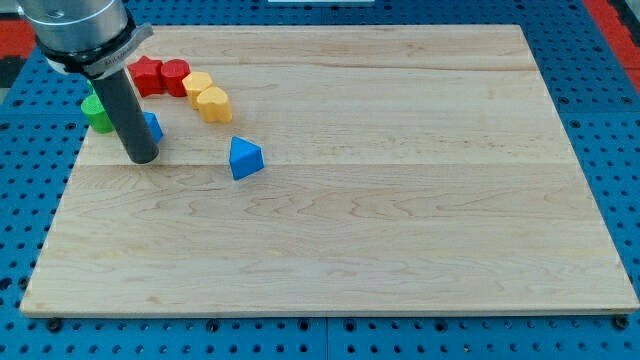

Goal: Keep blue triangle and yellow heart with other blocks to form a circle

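Observation:
The blue triangle (245, 158) lies alone on the wooden board (400, 200), left of centre. The yellow heart (213, 103) sits above it, touching a second yellow block (197, 84). My tip (142, 157) rests on the board to the left of the blue triangle, well apart from it. Right behind my rod a second blue block (153, 126) shows only partly. A red star (147, 74) and a red round block (175, 76) sit at the view's top left. Green blocks (97, 113) lie left of my rod, partly hidden.
The blocks form a loose arc at the board's top left corner. The board's left edge (62, 190) runs close to my rod. A blue pegboard surface (610, 120) surrounds the board.

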Available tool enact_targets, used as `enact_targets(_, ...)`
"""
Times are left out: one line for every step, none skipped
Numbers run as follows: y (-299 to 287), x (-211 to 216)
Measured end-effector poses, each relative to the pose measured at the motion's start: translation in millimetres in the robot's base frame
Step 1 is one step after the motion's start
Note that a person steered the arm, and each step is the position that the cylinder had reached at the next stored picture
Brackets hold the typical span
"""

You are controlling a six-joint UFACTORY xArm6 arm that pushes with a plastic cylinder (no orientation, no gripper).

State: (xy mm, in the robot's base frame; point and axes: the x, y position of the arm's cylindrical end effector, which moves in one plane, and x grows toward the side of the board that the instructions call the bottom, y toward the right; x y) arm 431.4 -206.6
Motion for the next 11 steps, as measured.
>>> enact_targets(5,14)
enact_targets(31,66)
enact_targets(79,89)
enact_targets(137,71)
enact_targets(150,37)
enact_targets(110,9)
enact_targets(73,-14)
enact_targets(94,-14)
enact_targets(145,-23)
enact_targets(134,-43)
enact_targets(90,-44)
